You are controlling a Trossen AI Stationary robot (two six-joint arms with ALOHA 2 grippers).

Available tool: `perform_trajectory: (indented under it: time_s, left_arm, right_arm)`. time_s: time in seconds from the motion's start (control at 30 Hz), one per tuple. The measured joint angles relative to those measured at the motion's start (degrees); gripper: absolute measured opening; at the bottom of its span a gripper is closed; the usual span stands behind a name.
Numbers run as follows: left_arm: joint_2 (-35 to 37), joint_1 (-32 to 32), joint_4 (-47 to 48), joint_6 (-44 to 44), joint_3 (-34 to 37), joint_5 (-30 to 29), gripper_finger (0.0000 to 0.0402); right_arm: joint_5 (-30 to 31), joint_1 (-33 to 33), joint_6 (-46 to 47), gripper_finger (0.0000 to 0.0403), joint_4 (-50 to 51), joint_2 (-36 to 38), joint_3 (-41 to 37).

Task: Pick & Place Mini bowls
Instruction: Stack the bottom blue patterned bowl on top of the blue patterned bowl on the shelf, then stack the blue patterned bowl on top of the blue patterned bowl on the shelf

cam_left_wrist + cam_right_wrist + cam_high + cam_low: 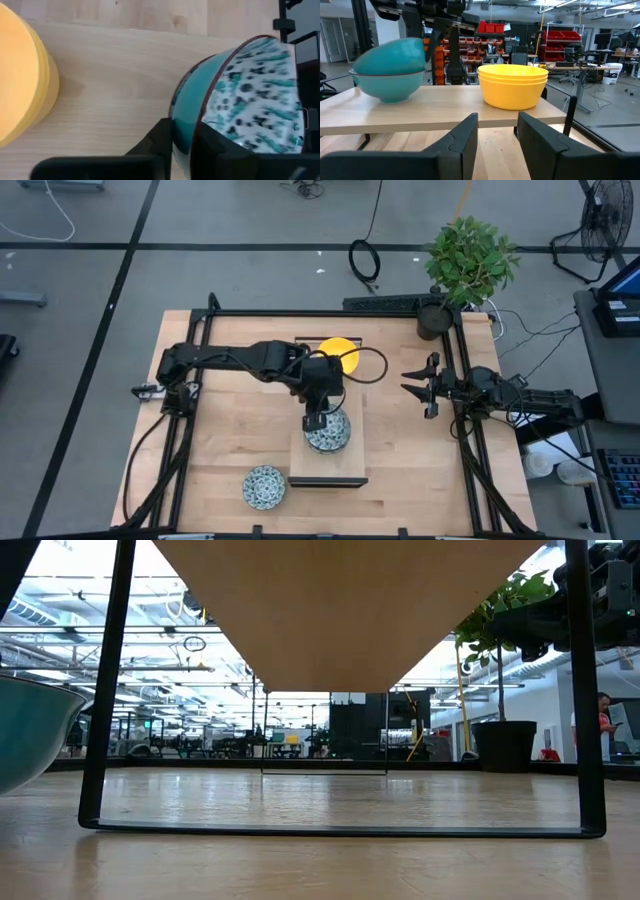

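While the left gripper (316, 420) is clamped on the rim of a tilted patterned bowl (329, 431) over another patterned bowl at the wooden tray's (354, 462) near half, the stacked yellow bowls (340, 353) sit at the tray's far end; a third patterned bowl (264, 485) rests on the table just beside the tray's near left corner. Near the table's right edge, the right gripper (412, 380) hangs with its fingers apart, holding nothing.
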State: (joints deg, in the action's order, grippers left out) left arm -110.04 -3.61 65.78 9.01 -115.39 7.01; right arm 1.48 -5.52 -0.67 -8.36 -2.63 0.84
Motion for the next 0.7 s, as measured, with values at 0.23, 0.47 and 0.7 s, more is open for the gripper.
perform_trajectory:
  time_s: [0.23,0.47,0.7]
  left_arm:
    - [0.0,0.02,-0.08,-0.06,0.0,0.02,0.0098]
    - [0.52,0.06,-1.63,-0.06,0.0,0.51,0.0165]
    - [5.64,0.06,0.92,-1.27,0.0,0.47,0.0224]
  right_arm:
    - [0.0,0.0,0.0,0.0126,0.0,0.0,-0.02]
    - [0.0,0.0,0.0,0.0126,0.0,0.0,-0.02]
    - [0.0,0.0,0.0,0.0126,0.0,-0.02,-0.02]
